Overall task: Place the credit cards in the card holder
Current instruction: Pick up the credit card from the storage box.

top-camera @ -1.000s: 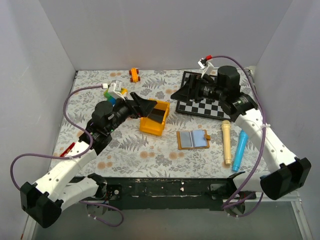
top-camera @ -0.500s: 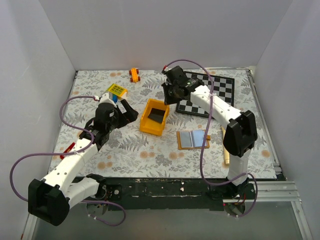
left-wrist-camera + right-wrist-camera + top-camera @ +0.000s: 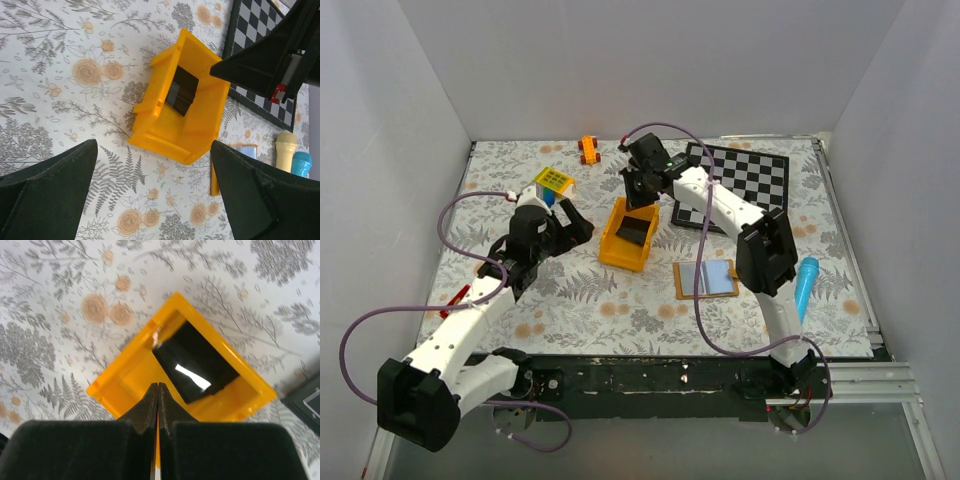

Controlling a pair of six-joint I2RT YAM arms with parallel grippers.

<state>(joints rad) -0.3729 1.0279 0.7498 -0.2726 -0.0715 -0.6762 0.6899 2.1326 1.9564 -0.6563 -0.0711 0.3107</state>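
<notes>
Flanking a grey floral tablecloth, 3 plain white walls.

Blk cards, yellow bin, floral table.

The right claw, closed tight, hangs above the yellow bin with black credit cards inside.

Bright, even light, soft shadows, sharp focus; a glare streak crosses the credit cards.
</notes>
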